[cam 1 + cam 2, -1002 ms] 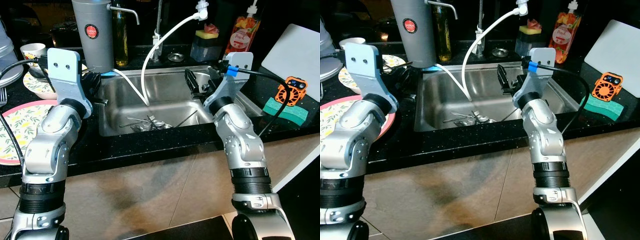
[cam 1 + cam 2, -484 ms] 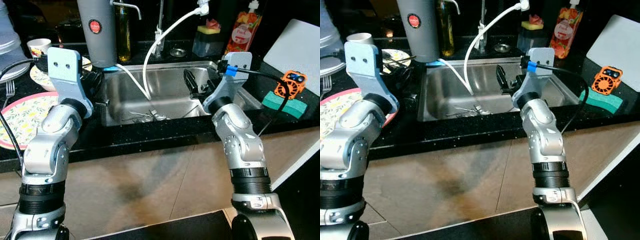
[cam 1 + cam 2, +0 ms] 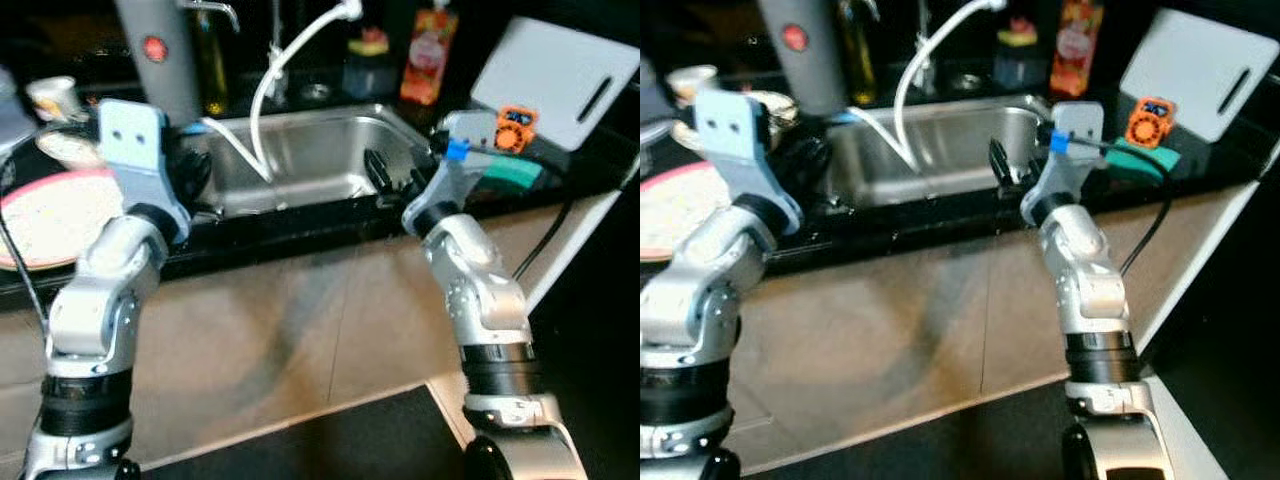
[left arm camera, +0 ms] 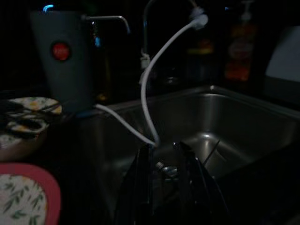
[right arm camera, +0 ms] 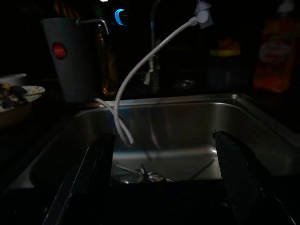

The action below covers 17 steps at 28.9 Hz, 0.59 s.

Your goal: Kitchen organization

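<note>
Left eye view: blurred. Stainless steel sink basin (image 3: 300, 150) set into a glossy black tabletop (image 3: 290, 215), with a white flexible hose (image 3: 268, 90) curving down into it. Left of the basin, a tall grey cylindrical canister with a round red label (image 3: 150, 50), writing too blurred to read, and a pink-rimmed patterned plate (image 3: 50, 215). Right of the basin, a white cutting board with a slot handle (image 3: 560, 70), an orange gadget (image 3: 514, 116) and a green sponge (image 3: 520, 172). Behind, an orange-labelled bottle (image 3: 428, 50). Left gripper (image 3: 185, 170) at the basin's left rim, right gripper (image 3: 385, 175) at its front right rim. Beige cabinet fronts (image 3: 300, 340) below.

Right eye view: same scene, nothing more.

Left wrist view: dark. Left gripper (image 4: 164, 161), black fingers (image 4: 143, 183) nearly together, nothing between them. Beyond them, metal cutlery (image 4: 166, 168) lying at the basin's bottom, not seen from the head. Also a patterned bowl (image 4: 26, 117) beside the canister.

Right wrist view: dark. Right gripper (image 5: 164, 154) spread wide, holding nothing, fingers (image 5: 89, 173) framing the basin with the cutlery at its bottom.
</note>
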Motion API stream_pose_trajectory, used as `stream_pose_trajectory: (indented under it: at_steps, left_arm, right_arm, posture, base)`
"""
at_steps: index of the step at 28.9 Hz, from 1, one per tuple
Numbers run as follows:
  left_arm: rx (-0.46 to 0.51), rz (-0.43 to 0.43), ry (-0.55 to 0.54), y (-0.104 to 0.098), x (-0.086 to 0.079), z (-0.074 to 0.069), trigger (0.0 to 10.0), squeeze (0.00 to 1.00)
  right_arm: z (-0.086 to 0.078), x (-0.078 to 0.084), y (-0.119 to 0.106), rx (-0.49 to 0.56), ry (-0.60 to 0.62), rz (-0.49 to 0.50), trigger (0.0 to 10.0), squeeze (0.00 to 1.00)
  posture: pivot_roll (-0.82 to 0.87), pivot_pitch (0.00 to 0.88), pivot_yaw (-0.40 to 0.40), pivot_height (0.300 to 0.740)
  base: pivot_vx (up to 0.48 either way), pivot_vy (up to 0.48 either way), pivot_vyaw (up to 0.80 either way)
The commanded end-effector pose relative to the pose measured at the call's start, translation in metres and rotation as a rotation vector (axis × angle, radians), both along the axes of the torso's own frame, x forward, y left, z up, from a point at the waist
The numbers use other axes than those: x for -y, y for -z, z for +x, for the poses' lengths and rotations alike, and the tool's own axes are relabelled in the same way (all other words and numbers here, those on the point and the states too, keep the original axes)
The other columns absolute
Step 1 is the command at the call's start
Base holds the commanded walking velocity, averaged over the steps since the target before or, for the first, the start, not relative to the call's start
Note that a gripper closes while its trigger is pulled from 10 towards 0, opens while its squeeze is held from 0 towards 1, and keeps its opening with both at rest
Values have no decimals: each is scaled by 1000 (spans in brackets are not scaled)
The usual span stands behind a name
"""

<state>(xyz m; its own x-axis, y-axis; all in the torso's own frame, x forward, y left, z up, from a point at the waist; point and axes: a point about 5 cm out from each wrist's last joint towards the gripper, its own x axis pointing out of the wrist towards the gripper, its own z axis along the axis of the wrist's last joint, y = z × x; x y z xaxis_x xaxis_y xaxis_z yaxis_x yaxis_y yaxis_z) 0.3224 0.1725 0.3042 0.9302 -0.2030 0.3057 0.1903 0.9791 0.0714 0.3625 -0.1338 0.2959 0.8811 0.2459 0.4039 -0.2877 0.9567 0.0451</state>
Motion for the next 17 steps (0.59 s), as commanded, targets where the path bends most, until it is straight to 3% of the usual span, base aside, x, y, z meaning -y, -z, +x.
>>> stream_pose_trajectory:
  at_steps: [1,17]
  left_arm:
    - [-25,8,-18,3,-4,1,10000,0]
    - [-101,2,-35,20,-2,-4,10000,0]
  right_arm:
    - [0,-3,-4,5,-15,11,10000,0]
    - [-2,-3,0,-17,-21,9,10000,0]
  posture:
    - [-11,123,-41,740]
    - [-10,129,-40,740]
  base:
    - [0,0,0]
    - [0,0,0]
